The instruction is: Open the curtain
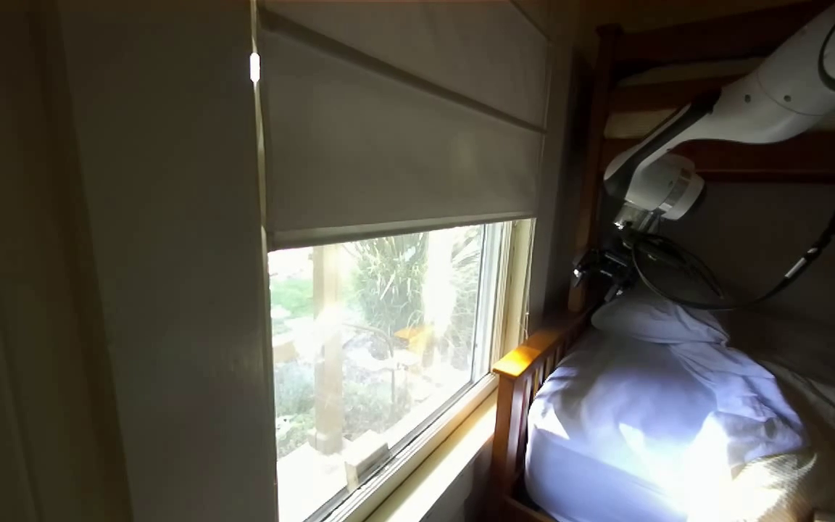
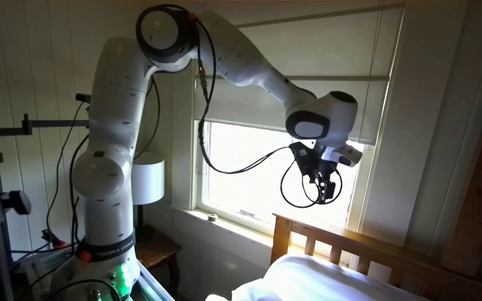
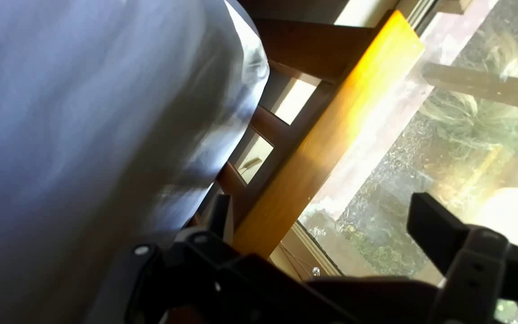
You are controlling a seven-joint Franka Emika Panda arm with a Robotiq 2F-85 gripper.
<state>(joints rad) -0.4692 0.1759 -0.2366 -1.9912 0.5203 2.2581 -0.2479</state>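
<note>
The curtain [image 1: 403,163] is a cream-beige shade with horizontal folds. In both exterior views it covers the upper part of the window, and the glass below its lower edge is bare. The arm hides part of the curtain [image 2: 249,102]. My gripper [image 2: 325,193] hangs below the curtain's lower edge, above the headboard and apart from the fabric. It also shows beside the bed's pillow end [image 1: 601,279]. In the wrist view the gripper [image 3: 322,211] has its fingers wide apart with nothing between them. The curtain is out of the wrist view.
A wooden headboard [image 2: 337,236] stands in front of the window sill [image 2: 237,227]. White bedding [image 1: 657,406] lies beside it. Thin cords hang at the curtain's side [image 2: 368,83] and by the window frame [image 3: 291,257]. A lamp [image 2: 148,179] stands behind the arm's base.
</note>
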